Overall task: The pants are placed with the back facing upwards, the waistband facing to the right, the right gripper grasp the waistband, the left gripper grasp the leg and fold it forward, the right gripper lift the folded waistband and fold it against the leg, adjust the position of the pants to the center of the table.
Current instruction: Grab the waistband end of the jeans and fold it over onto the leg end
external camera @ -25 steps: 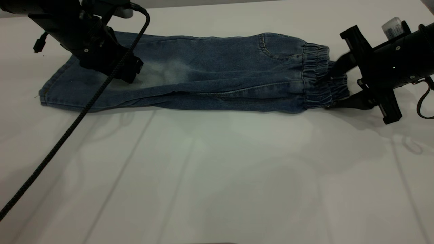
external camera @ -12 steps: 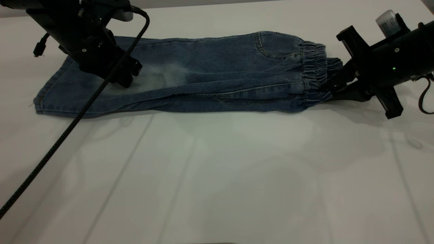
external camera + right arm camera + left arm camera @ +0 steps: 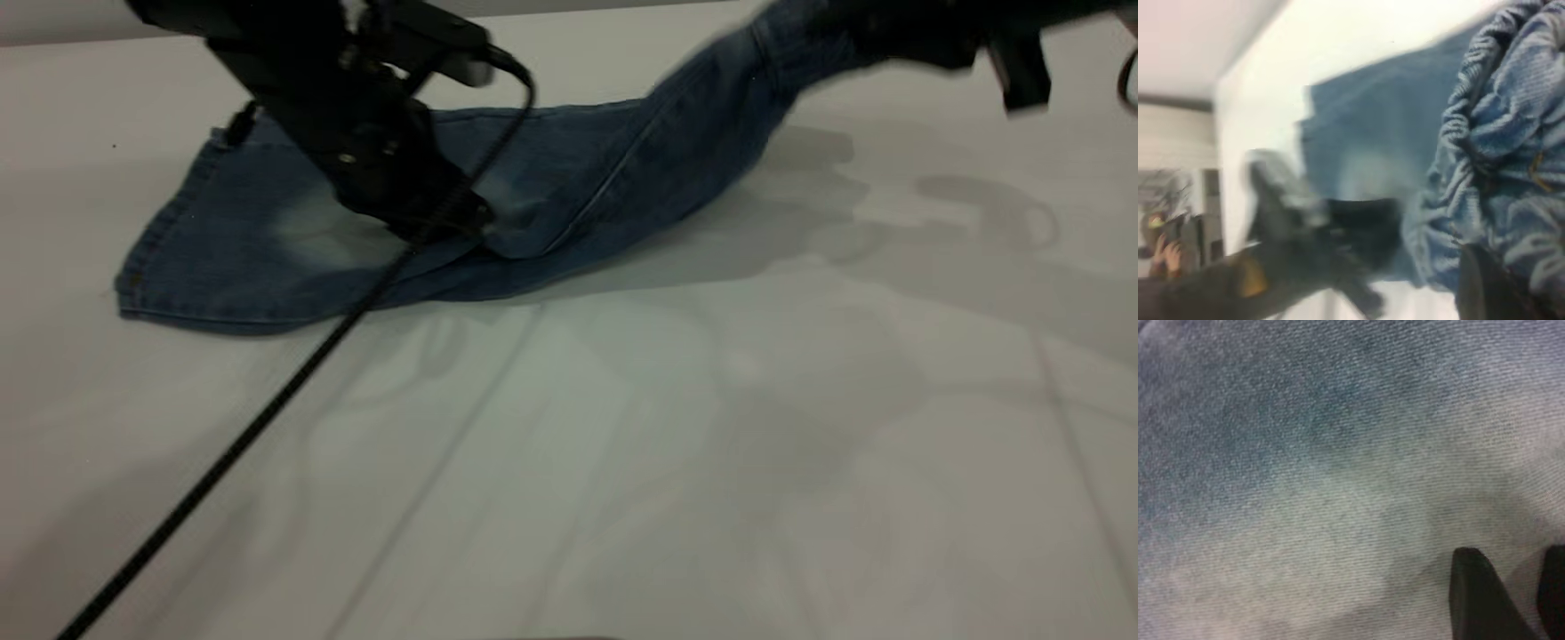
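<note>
- The pants [image 3: 498,213] lie across the far half of the table [image 3: 622,462], folded lengthwise into 1 long strip, with the hem end flat at the exterior view's left.
- The waistband [image 3: 1501,153] end is off the table at the upper right of the exterior view, and the denim slopes up from the middle of the strip toward it.
- The right gripper [image 3: 898,36] is high at the top right edge of that view, partly cut off, and is clamped on the waistband; in the right wrist view the gathered elastic fills the space just in front of 1 dark finger [image 3: 1485,287].
- The left gripper [image 3: 427,213] is down on the leg [image 3: 267,240], about midway along the flat part, beside a faded patch [image 3: 307,236] of denim.
- In the left wrist view its 2 dark fingertips [image 3: 1478,593] rest on the pale cloth with a narrow gap between them; whether they pinch any fabric I cannot tell.
- A thin black cable [image 3: 267,409] runs from the left gripper down across the table toward the near left corner.
</note>
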